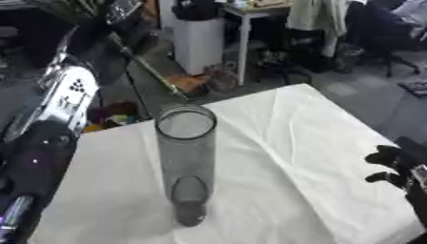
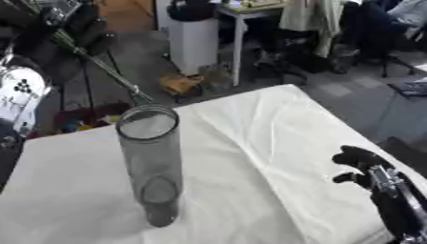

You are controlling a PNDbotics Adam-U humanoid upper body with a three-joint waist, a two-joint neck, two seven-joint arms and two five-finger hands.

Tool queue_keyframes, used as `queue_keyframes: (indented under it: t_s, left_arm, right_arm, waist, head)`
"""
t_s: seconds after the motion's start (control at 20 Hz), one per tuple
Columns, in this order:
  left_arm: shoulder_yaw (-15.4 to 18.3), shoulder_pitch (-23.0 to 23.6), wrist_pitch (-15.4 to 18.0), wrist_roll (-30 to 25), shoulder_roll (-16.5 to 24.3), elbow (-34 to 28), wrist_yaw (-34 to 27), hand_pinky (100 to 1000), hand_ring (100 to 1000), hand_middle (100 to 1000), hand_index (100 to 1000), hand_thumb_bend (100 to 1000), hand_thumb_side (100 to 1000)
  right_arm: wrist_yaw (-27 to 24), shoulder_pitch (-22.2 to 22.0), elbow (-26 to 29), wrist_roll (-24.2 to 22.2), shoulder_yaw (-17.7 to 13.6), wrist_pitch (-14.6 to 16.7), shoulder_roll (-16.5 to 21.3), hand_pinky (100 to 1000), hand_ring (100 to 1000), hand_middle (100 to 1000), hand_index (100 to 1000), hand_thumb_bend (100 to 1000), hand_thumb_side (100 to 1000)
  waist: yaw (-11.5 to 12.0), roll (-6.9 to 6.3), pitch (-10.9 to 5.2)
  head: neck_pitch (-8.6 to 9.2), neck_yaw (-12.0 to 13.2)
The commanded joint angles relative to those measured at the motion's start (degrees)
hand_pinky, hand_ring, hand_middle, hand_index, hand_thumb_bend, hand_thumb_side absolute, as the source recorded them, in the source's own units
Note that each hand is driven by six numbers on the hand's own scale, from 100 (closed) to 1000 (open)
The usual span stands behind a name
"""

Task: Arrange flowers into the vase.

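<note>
The vase, a tall clear cylinder, stands upright and empty near the middle of the white-clothed worktop, towards its left edge. Above its far-left corner the left hand is raised, clenched around a flower stem whose lower end slants down towards the vase mouth without reaching it. The right hand rests at the near-right edge, fingers spread, holding nothing. The first insertion seems under way; next the stem tip needs lining up over the rim, then lowering.
</note>
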State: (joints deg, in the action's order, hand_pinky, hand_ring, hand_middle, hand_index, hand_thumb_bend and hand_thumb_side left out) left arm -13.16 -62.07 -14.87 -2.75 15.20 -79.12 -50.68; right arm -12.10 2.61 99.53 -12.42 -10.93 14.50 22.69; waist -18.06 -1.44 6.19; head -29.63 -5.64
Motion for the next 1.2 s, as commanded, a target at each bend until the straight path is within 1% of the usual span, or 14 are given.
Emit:
queue_keyframes:
  t_s: [0.05, 0.45, 1.2]
  left_arm:
    - [-0.53, -1.78, -0.85, -1.28, 0.8, 0.36, 0.83, 100, 100, 100, 100, 662, 100]
    - [-1.88, -1.91, -2.41, -2.95, -0.42, 2.84, 3.75, 100, 100, 100, 100, 668, 100]
    - [-3.85, -1.04, -2.39, -6.12, -2.78, 6.35, 9.48, 100, 100, 100, 100, 673, 100]
  right_arm:
    - [-0.36, 0.87, 0.52, -0.16, -0.19, 0.07, 1.57, 615, 812, 708, 848, 100, 896]
    - [-0.47, 1.19, 0.31, -0.42, -0.04, 0.05, 1.44, 615, 812, 707, 847, 100, 896]
    - [-0.46, 1.34, 0.28, -0.77, 0.1, 0.19, 1.15, 616, 813, 706, 848, 100, 896]
  waist:
    - [-0.27, 0.27, -0.76]
    - [-0.74, 0.24, -0.52]
    - [-1.69, 0.38, 0.28]
  head:
    - [0.33, 0.41]
    - [0.57, 0.76]
    - [1.25, 0.72]
